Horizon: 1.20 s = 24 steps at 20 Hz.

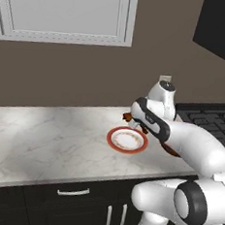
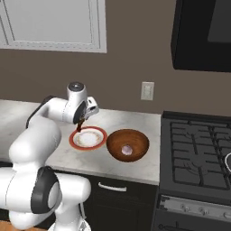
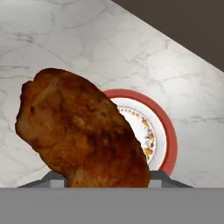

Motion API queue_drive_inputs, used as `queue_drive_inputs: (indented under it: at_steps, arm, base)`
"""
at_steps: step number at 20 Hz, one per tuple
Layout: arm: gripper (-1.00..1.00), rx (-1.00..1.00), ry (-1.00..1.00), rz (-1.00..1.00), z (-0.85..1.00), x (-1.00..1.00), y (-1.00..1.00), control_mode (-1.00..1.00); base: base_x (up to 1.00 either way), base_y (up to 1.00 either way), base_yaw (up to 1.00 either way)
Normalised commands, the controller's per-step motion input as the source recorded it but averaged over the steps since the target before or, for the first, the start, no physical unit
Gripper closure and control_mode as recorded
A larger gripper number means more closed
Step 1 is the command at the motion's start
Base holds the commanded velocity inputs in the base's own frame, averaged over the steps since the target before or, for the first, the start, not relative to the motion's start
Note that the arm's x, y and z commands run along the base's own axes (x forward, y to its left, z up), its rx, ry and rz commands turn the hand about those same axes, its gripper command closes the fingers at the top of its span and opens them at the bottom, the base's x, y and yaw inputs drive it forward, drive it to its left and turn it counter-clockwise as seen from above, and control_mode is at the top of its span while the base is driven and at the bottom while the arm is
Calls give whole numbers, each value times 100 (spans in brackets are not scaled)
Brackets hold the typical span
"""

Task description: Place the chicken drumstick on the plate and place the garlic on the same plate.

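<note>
Closest to the hand camera is the chicken drumstick, big and brown and shiny. It sticks up from between the two dark fingertips at the bottom of that view, so the pincer is clamped on the chicken drumstick. Its thick end points away from the hand.

Just past the meat, lower down, sits the plate. It is round and white with a red-orange band on its rim and little flowers inside the band. Most of it is hidden behind the meat in the hand view.

From the right base view, the pincer hangs over the back edge of the plate with the chicken drumstick in the air, not touching it. From the left base view, a bit of the chicken drumstick peeks out beside the white arm, above the far side of the plate.

Next to the plate, toward the stove, stands a brown wooden bowl. The garlic lies inside it, small and pale.

All of this rests on a white marble surface. Farther back is a brown wall with a white outlet.
</note>
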Motion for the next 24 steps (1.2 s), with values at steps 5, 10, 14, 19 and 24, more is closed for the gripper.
queue_drive_inputs:
  at_steps: [5, 10, 14, 19, 24]
  arm:
    - [100, -5, 0, 0, -56, 22, 12, -100]
    - [100, -2, 0, 0, -44, 19, 12, -100]
    - [100, 0, 0, 0, -53, 4, 1, -100]
    - [100, 0, 0, 0, -54, 10, 0, -100]
    - [100, 0, 0, 0, -40, 24, 0, -100]
  base:
    - [0, 0, 0]
    - [0, 0, 0]
    - [0, 0, 0]
    - [0, 0, 0]
    - [0, 0, 0]
